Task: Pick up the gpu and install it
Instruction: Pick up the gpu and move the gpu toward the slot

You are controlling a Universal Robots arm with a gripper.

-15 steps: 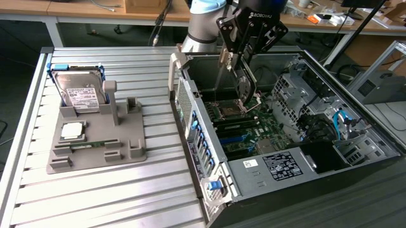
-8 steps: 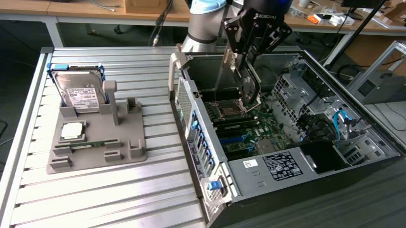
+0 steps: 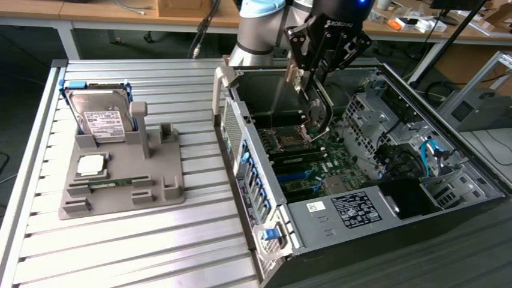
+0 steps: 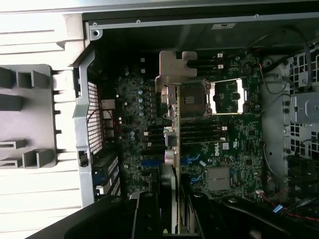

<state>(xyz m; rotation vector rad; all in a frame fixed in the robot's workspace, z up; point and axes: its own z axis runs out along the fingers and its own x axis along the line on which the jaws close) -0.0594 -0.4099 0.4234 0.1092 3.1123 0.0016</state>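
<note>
Case [image 3: 240,129] lies open directly beneath my gripper [image 3: 306,75], holding a motherboard [image 3: 320,162], a power supply [image 3: 352,207] and a drive cage with blue cables [image 3: 428,150]. My gripper is clamped on the gpu [image 4: 173,124], which hangs edge-on over the board, bracket end out to one side of the fingers. It looks clear of the slots, though I can't be sure. Well off to the gripper's side, outside the case, a grey holder [image 3: 164,186] carries a hard drive [image 3: 100,117], a processor [image 3: 90,165] and a memory stick [image 3: 120,181].

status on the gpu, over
gripper jaws shut on gpu, held edge-on. over the motherboard inside the open case, not seated. nothing seen between them.
</note>
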